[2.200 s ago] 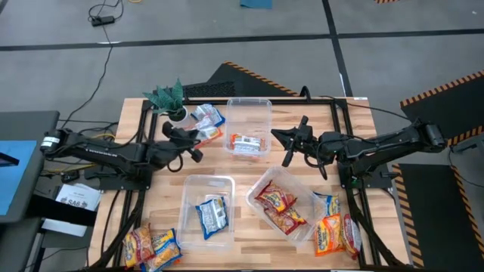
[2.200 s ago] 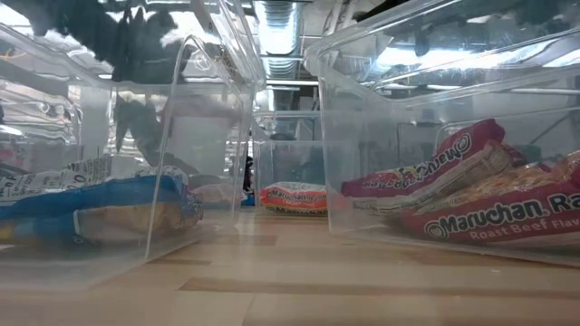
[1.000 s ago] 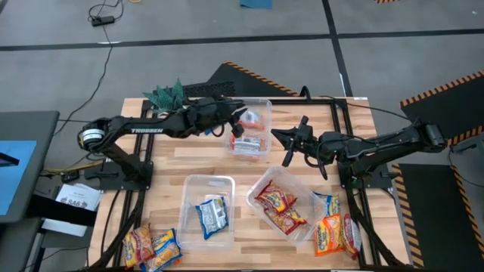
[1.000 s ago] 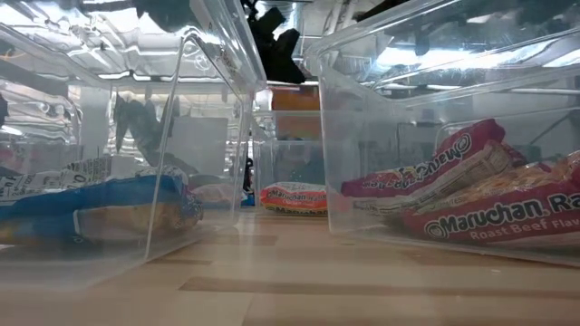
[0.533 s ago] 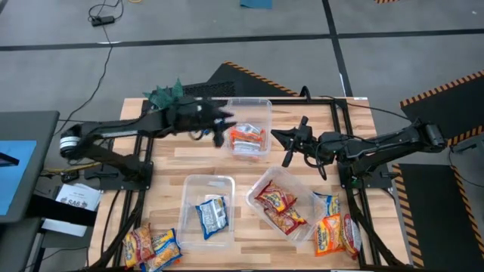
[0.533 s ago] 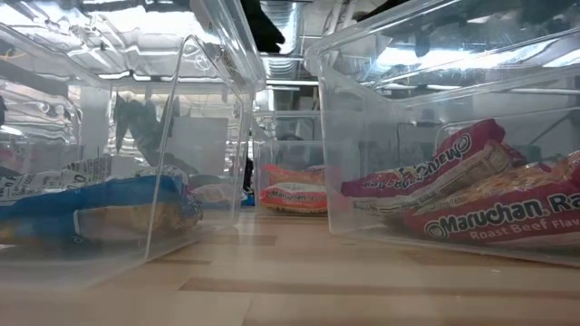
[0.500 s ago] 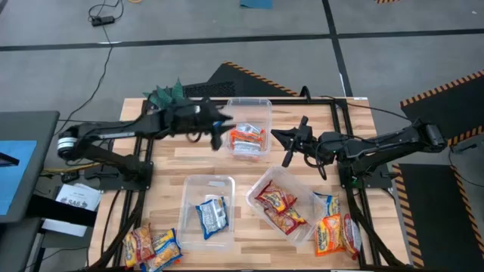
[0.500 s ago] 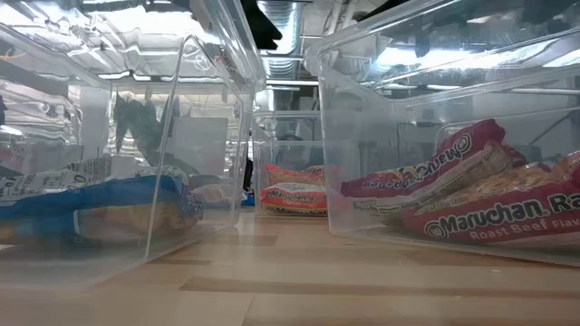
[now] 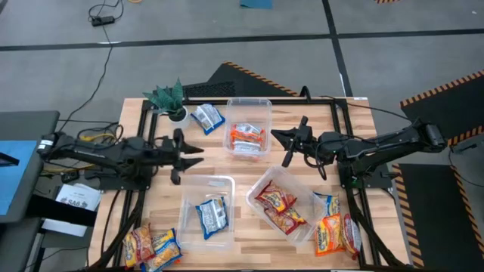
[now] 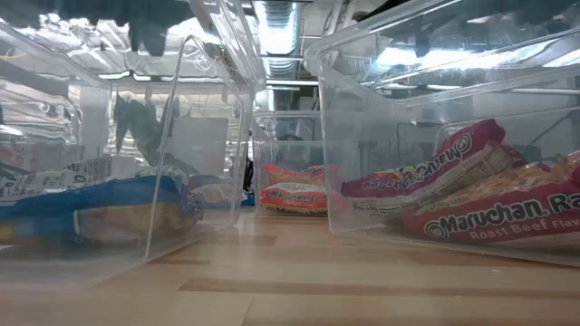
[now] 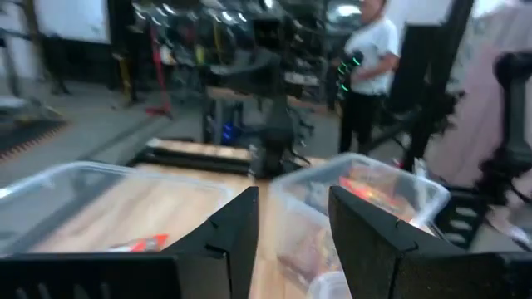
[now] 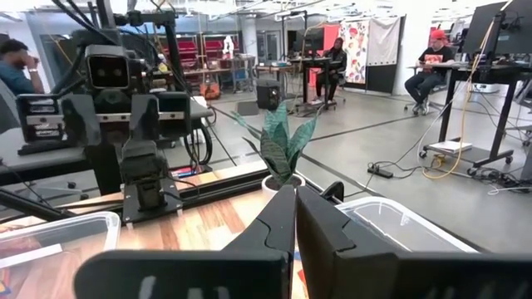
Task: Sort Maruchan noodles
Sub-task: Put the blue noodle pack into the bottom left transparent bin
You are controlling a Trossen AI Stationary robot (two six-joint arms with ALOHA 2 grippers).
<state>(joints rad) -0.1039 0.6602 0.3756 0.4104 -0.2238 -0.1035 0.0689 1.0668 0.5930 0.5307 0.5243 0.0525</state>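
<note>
Two orange Maruchan packets point(image 9: 247, 137) lie stacked in the far clear bin point(image 9: 261, 106); they also show in the low view point(image 10: 293, 188). A blue-white packet point(image 9: 206, 117) lies flat on the table beside the plant point(image 9: 170, 97). One blue packet point(image 9: 212, 214) lies in the near left bin point(image 9: 189, 185), and red packets point(image 9: 280, 205) fill the near right bin point(image 9: 253, 193). My left gripper point(image 9: 195, 155) hovers open and empty above the table, left of the far bin. My right gripper point(image 9: 277, 137) waits shut, right of that bin.
Orange-yellow packets point(image 9: 151, 248) lie at the table's near left corner. Blue, orange and red packets point(image 9: 335, 229) lie at its near right edge. In the right wrist view, people stand and sit in the room beyond the table. Bare wood shows between the three bins.
My left gripper held an orange packet over the far bin and let it go. The packet now lies on the one that was there. The gripper then drew back toward the table's left and near side, away from the bin.
</note>
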